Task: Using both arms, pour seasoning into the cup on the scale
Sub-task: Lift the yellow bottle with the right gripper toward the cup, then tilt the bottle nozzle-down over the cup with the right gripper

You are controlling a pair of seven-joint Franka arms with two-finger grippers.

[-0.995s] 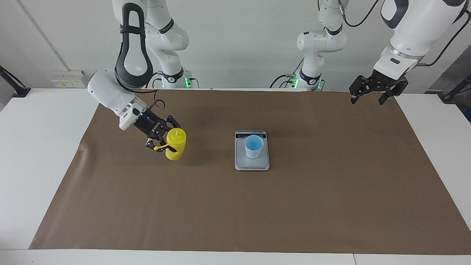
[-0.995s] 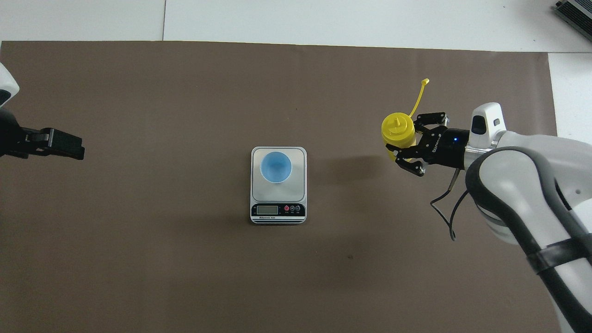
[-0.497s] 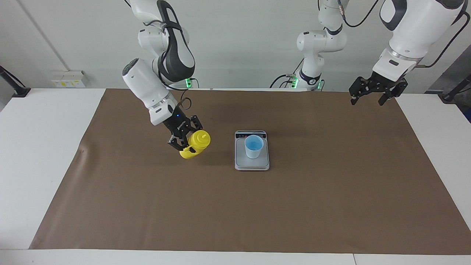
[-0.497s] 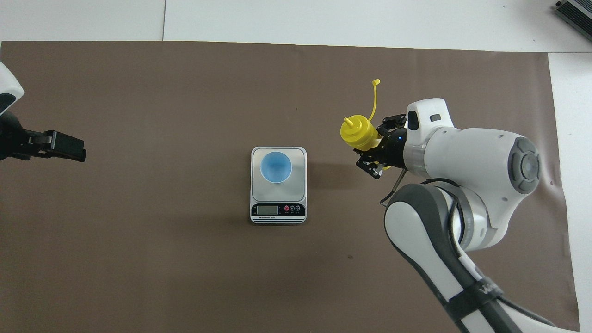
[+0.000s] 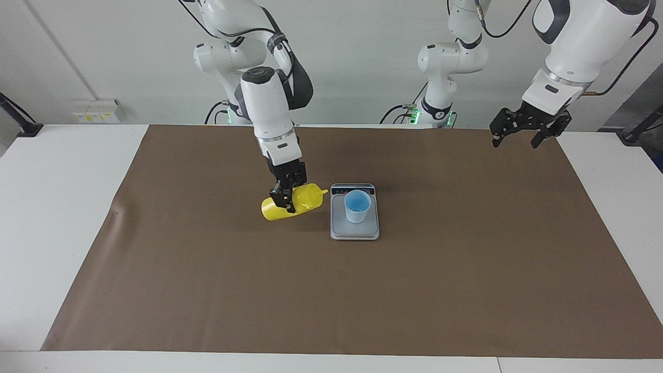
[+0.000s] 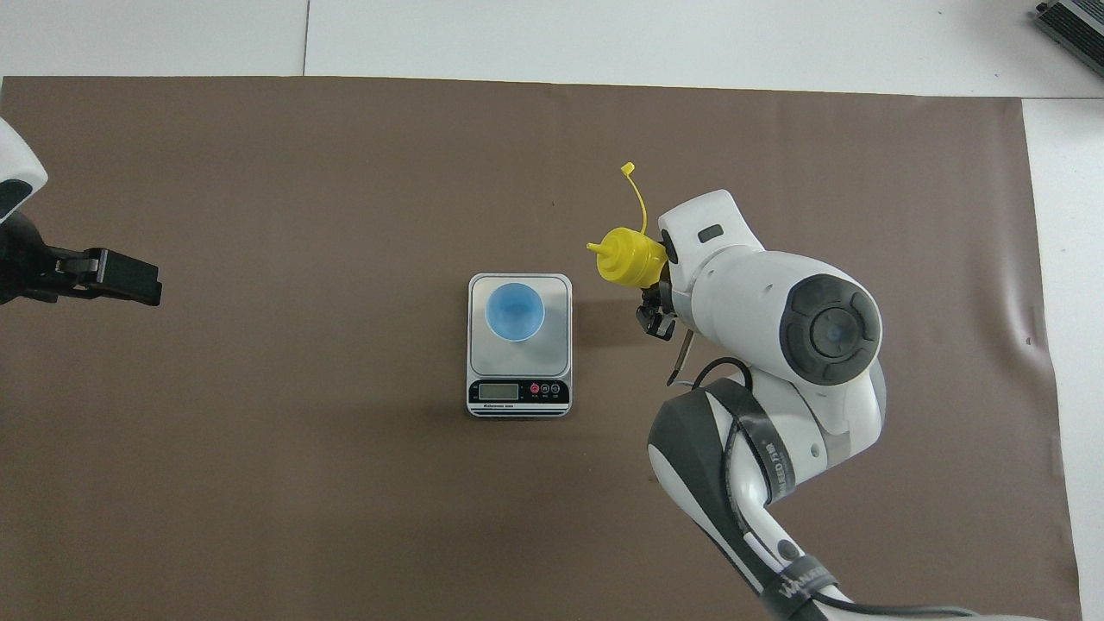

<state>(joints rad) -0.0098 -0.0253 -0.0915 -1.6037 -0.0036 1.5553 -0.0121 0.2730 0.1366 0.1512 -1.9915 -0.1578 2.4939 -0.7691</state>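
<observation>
Gripping the seasoning bottle (image 5: 290, 204) around its middle, the right gripper (image 5: 286, 197) is clamped on it and is holding it tipped nearly flat above the brown mat (image 5: 207, 290), its nozzle pointing toward the cup (image 5: 357, 206) but stopping short of the scale (image 5: 355, 232). The cup is standing upright on the scale's plate, near the middle of the table. The left gripper (image 5: 523, 135) is waiting with its claw spread apart and empty over the mat's side edge at the left arm's end.

The bottle looks like light, soft plastic that is likely giving under a squeeze, so a mid-body hold seems right; the thin cup is probably tipping easily if nudged. Counting: one bottle, one cup, one scale, two arms.
</observation>
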